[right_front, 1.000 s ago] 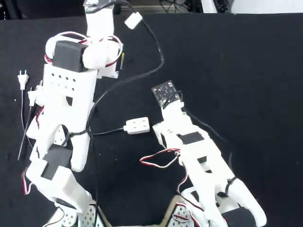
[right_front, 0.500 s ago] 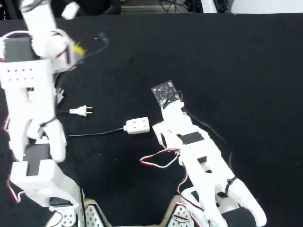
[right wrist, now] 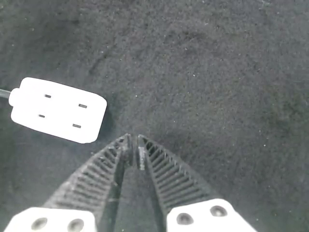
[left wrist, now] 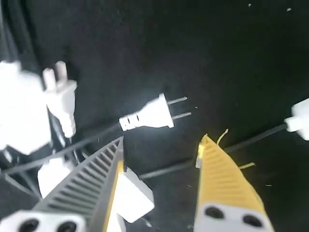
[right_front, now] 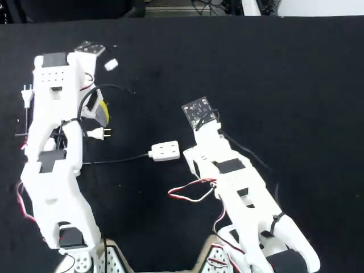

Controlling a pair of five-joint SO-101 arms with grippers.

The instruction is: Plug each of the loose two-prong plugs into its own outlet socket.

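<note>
The left arm has swung back in from the far left corner, and its left gripper (left wrist: 161, 140) now hangs right over the small white two-prong plug (left wrist: 152, 113), fingers spread wide and holding nothing. The plug has not shifted in the last half second. Neither has the right arm, whose right gripper (right wrist: 133, 145) is pressed together and empty just beside the white rectangular four-slot socket block (right wrist: 58, 110).

The plug (right_front: 96, 134) lies flat on the black tabletop (right_front: 284, 68), between the left edge and the middle. Its prongs point toward the socket block (right_front: 165, 151), which sits near the centre. A second white plug (right_front: 25, 95) lies close to the left edge.

We judge the plug light and rigid, with smooth plastic that could slip and thin prongs that could bend. Its trailing cord will tug as it lifts. We would pinch it across the flat sides of the body, behind the prongs. The socket block looks light enough to slide when pushed, so it wants bracing.

We can read no brand, label or lettering on either piece.
</note>
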